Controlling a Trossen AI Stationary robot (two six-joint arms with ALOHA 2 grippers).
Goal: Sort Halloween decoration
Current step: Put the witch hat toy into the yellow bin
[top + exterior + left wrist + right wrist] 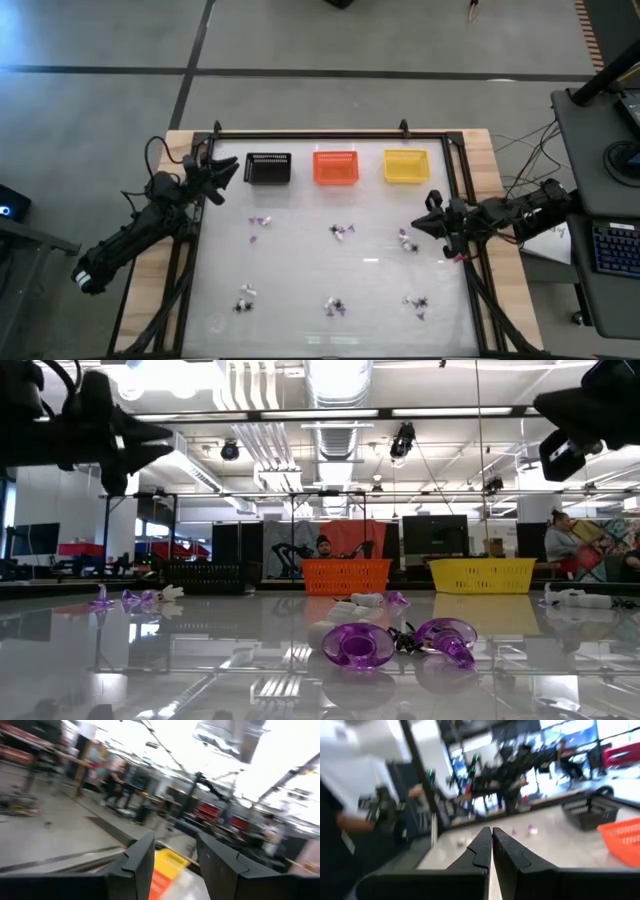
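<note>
Purple trinkets (400,642) lie nearest you, other Halloween decoration clusters (342,233) scattered over the surface (300,270). They look light, small, slippery; pinch each across its body. Left gripper (175,855) fingers released, right gripper (491,845) fingers clenched, empty.

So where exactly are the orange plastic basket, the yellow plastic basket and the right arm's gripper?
Orange plastic basket (335,167), high view, its middle.
Yellow plastic basket (406,166), high view, its middle.
Right gripper (424,218), high view, between its fingertips.

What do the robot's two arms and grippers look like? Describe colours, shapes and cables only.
Both arms are dark and jointed. The left arm has a white band at its elbow and black cables looping by the left gripper. The right gripper is black too, with flat, angular fingers.
</note>
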